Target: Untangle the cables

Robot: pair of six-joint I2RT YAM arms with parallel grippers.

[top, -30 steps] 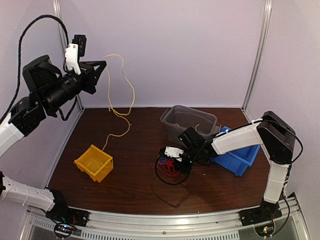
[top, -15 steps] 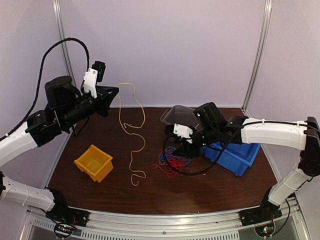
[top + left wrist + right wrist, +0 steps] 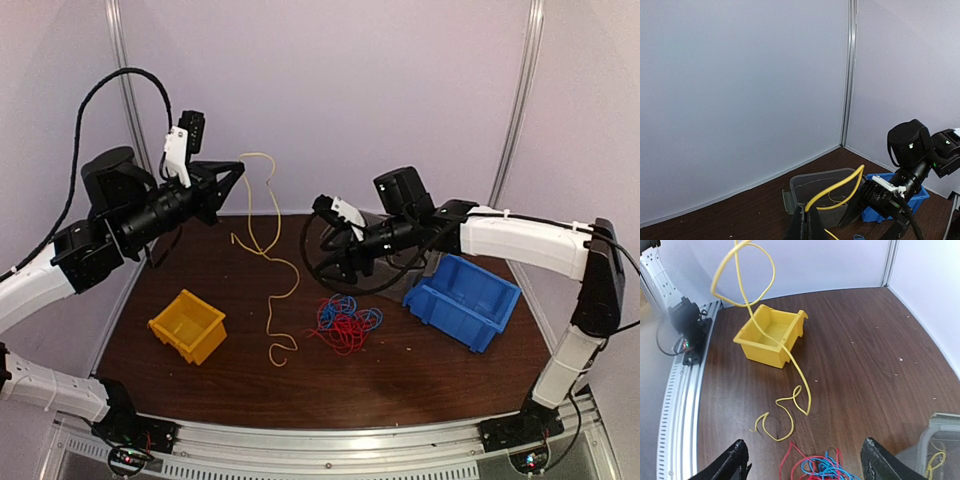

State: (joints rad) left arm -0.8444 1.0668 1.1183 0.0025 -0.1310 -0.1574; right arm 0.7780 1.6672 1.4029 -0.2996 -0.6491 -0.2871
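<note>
Right fingers (image 3: 735,462) lifted off cables (image 3: 345,322), arm (image 3: 520,240) hides bin (image 3: 812,176) overhead

Right gripper (image 3: 804,441) has lifted off the red-blue cables (image 3: 345,322).

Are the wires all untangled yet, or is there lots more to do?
Partway. Done: the yellow cable hangs clear of the pile, its tail on the table. In hand: the left gripper is shut on its top end. Left: the red and blue cables lie tangled together, and the right gripper hovers open above them, holding nothing.
</note>
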